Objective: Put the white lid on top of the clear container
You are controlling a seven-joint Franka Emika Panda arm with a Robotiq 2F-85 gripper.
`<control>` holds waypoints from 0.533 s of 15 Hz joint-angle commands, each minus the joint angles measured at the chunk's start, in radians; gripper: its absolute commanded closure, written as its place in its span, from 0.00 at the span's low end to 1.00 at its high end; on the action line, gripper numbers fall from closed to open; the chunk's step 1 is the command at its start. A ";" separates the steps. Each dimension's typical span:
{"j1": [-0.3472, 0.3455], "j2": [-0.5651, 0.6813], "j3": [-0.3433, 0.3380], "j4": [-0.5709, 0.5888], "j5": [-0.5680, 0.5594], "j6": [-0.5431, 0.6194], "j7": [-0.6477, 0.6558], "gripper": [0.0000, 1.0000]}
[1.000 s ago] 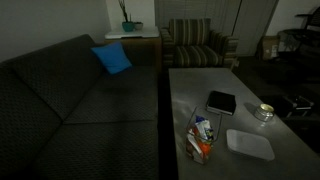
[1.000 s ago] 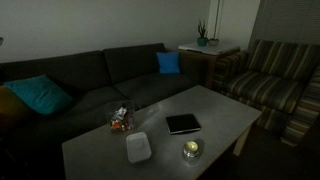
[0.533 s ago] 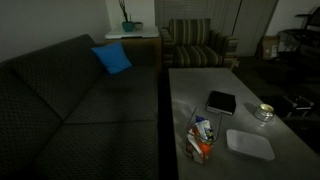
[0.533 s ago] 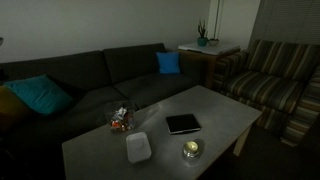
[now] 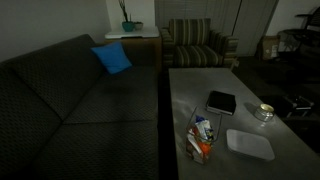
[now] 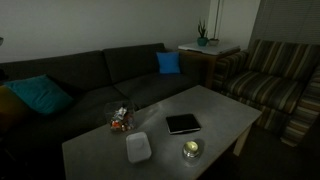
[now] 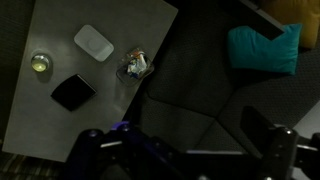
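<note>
A black flat square (image 5: 221, 102) and a shiny round dish (image 5: 264, 112) lie apart on the grey table (image 5: 190, 85).

1. Nothing has moved between a second ago and now in both exterior views.
2. The white lid (image 5: 250, 144) is in the same spot as before. It lies flat on the table (image 5: 195, 85), near the clear container (image 5: 202, 138) and not on top of it.
3. The clear container has not slid or tipped.
4. The black flat square (image 5: 221, 102) and the small shiny dish (image 5: 264, 111) have not moved either.
5. The light is just as dim as before.
6. The wrist view has no earlier picture, so no change can be told there.
</note>
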 commanded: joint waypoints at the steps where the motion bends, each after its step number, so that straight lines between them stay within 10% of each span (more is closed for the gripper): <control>1: -0.015 0.000 0.011 0.003 0.007 -0.004 -0.006 0.00; 8: -0.026 0.097 -0.044 -0.086 0.040 0.168 -0.097 0.00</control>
